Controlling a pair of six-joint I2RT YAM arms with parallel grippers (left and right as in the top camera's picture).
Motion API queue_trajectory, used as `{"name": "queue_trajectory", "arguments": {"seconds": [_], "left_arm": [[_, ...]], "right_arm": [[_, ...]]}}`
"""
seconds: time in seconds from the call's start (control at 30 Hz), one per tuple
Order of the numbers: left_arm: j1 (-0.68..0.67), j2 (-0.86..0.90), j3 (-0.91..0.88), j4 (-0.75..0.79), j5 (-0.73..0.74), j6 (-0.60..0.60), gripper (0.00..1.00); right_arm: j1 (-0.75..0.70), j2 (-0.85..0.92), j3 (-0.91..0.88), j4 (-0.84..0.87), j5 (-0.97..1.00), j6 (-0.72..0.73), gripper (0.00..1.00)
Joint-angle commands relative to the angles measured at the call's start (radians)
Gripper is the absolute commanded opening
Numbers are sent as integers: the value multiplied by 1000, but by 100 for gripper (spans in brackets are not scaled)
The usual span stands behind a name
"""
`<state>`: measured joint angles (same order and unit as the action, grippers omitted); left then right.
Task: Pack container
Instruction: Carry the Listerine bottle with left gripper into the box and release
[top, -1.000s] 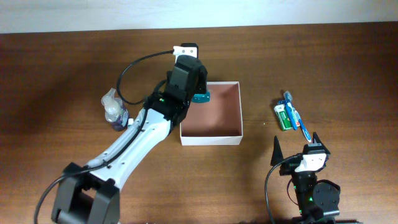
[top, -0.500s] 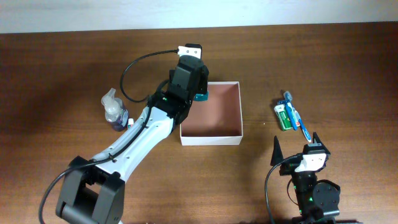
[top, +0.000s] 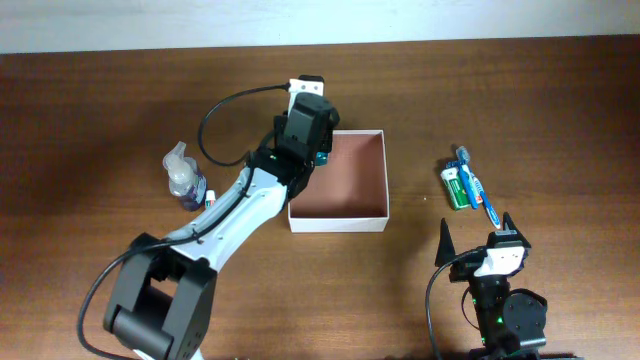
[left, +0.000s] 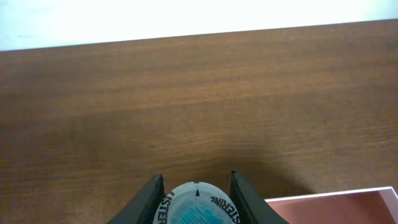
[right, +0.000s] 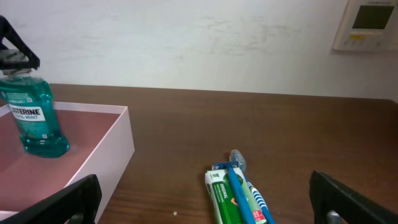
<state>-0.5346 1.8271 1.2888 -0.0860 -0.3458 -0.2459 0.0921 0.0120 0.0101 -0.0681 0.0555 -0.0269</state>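
Note:
The container (top: 338, 224) is a square white-walled box with a reddish-brown inside at the table's middle; it also shows in the right wrist view (right: 106, 163) and the left wrist view (left: 336, 208). A small teal mouthwash bottle (right: 36, 115) stands upright in its far left corner, barely visible from overhead (top: 321, 157). My left gripper (left: 195, 182) is shut on the bottle's cap (left: 196, 205), directly above it (top: 308, 128). My right gripper (top: 477, 232) is open and empty near the front edge, right of the container.
A green toothpaste tube (top: 455, 188) and a blue toothbrush (top: 478, 190) lie together right of the container, also seen in the right wrist view (right: 227, 202). A spray bottle with purple liquid (top: 182, 180) stands left of the container. A white wall runs behind the table.
My left gripper has shifted down and slightly to the right with the mouthwash bottle, which now shows less from overhead. The right arm has not moved.

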Motion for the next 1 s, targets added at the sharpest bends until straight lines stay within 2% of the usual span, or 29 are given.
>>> {"name": "queue_trajectory", "arguments": {"seconds": [0.0, 0.1, 0.17, 0.27, 0.33, 0.57, 0.73, 0.93, 0.97], "left_arm": [[0, -9, 42, 11, -37, 16, 24], [0, -9, 42, 7, -37, 16, 30], [0, -9, 42, 8, -37, 16, 41], [1, -9, 42, 8, -37, 16, 46], [1, -9, 42, 8, -37, 16, 54], [1, -12, 44, 7, -50, 17, 56], [1, -50, 82, -27, -81, 112, 57], [1, -148, 124, -191, -210, 129, 62], [2, -170, 124, -229, -222, 129, 66]], "right_arm": [[-8, -6, -5, -8, 5, 1, 99], [-8, -6, -5, -8, 5, 1, 99], [-8, -6, -5, -8, 5, 1, 98], [-8, -6, -5, -8, 5, 1, 99], [-8, -6, -5, -8, 5, 1, 99], [-8, -6, -5, -8, 5, 1, 99], [-8, -6, -5, -8, 5, 1, 99], [-8, -6, -5, -8, 5, 1, 99], [-8, -6, -5, -8, 5, 1, 99]]}}
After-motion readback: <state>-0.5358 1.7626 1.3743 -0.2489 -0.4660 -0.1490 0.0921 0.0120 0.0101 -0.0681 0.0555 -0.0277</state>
